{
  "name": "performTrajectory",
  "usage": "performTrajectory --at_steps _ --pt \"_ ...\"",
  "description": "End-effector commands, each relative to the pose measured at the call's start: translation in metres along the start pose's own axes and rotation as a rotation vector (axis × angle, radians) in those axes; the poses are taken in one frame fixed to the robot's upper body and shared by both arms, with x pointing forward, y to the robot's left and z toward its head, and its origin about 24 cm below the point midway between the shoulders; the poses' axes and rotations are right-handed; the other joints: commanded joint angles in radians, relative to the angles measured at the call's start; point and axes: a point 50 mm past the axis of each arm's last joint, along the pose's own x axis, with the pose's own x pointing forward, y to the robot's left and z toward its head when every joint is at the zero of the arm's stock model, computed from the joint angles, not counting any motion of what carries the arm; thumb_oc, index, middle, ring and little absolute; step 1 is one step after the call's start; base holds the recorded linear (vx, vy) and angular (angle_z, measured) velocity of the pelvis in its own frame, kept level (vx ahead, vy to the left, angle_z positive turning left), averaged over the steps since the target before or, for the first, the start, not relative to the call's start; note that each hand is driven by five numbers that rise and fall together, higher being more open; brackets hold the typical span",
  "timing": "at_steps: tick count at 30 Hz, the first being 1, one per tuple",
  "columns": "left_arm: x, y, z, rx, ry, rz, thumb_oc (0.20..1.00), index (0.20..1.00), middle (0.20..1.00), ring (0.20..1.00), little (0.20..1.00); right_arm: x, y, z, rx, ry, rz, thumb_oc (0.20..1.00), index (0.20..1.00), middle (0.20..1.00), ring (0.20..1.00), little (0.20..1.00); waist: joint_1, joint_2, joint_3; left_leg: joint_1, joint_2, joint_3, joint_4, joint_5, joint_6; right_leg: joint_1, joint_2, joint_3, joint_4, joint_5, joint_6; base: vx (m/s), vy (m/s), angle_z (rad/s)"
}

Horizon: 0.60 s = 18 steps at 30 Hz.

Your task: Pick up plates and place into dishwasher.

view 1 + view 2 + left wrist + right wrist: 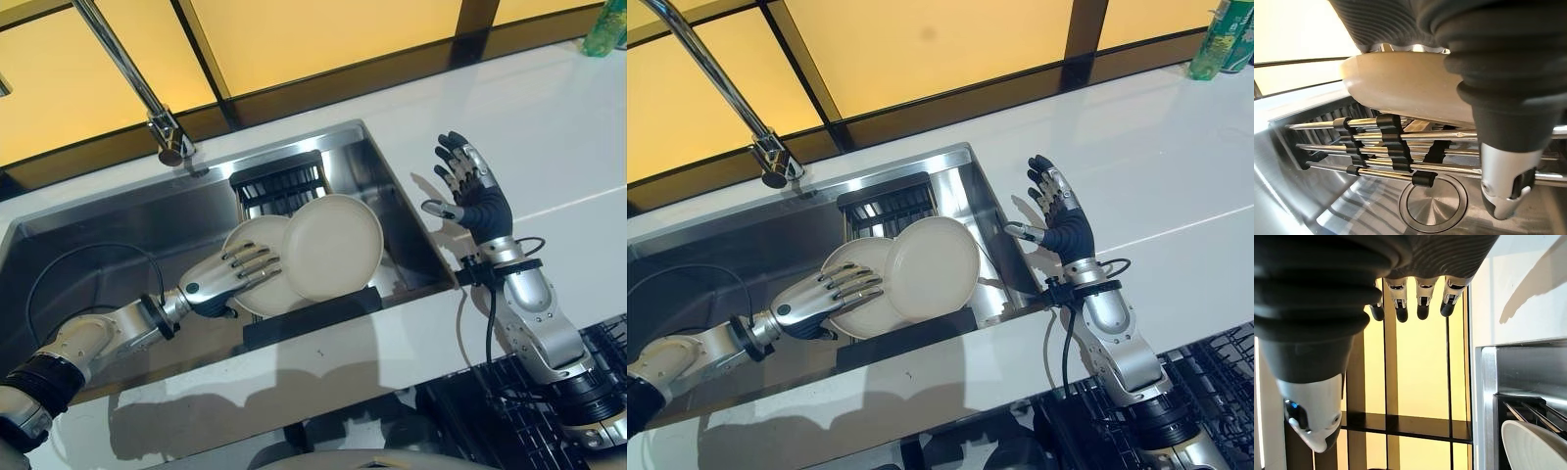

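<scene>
White tabletop [323, 377] edge runs along the bottom, nearest the camera, front lip of the steel sink [88, 240] just behind it. Dark dishwasher rack [1215, 377] at 4-5 o'clock, below the tabletop edge.

Left hand [223, 279] at 8 o'clock of centre, inside the sink, arm coming in from lower left. Fingers laid fairly straight across the face of the left cream plate [257, 257]; thumb goes under the rim, but the hand is open, not pinching the plate. In the left wrist view the plate rim [1400, 93] sits right against the hand, above the chrome rack bars [1376, 147] with black clips, round drain [1432, 205] below.

Second cream plate [333, 247] at centre, leaning tilted, overlapping the first plate's right edge, touching it. Both plates stand in the black dish rack [309, 313] in the right part of the sink.

Right hand [468, 186] at 2-3 o'clock, raised over the tabletop just right of the sink, fingers spread wide, holding nothing, apart from the plates. Right wrist view: fingers [1422, 298] straight, plate edge [1533, 445] low in the corner.

Chrome faucet [147, 93] at 11 o'clock behind the sink. Green bottle [1225, 39] at 1 o'clock, far tabletop corner. Yellow panels [323, 34] with dark frames along the back.
</scene>
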Motion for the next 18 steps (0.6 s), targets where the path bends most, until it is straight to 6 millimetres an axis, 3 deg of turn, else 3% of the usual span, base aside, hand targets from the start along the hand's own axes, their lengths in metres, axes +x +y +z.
performTrajectory --at_steps 1,2,18 --pt "-0.011 0.014 -0.020 0.022 0.086 0.030 0.485 0.485 0.485 0.485 0.485 -0.013 -0.019 -0.027 -0.046 0.102 -0.054 1.000 1.000 1.000 1.000 1.000 0.048 0.035 -0.012 0.004 -0.062 -0.018 0.164 -0.207 0.060 -0.131 0.004 0.027 0.129 0.007 -0.030 0.02 0.002 0.04" --pt "-0.013 0.013 -0.020 0.019 0.083 0.023 0.200 0.200 0.200 0.200 0.200 -0.013 -0.019 -0.028 -0.045 0.105 -0.055 1.000 1.000 1.000 1.000 1.000 0.050 0.035 -0.014 0.005 -0.062 -0.020 0.163 -0.207 0.059 -0.128 0.003 0.024 0.129 0.006 -0.030 0.00 0.000 0.00" --pt "-0.028 0.024 -0.033 0.102 0.103 0.032 0.200 0.200 0.200 0.200 0.200 -0.020 -0.017 -0.033 -0.023 0.116 -0.071 1.000 1.000 1.000 1.000 1.000 0.075 0.040 -0.046 0.030 -0.055 -0.037 0.140 -0.205 0.055 -0.095 0.000 -0.011 0.120 -0.001 -0.029 0.00 -0.007 0.02"
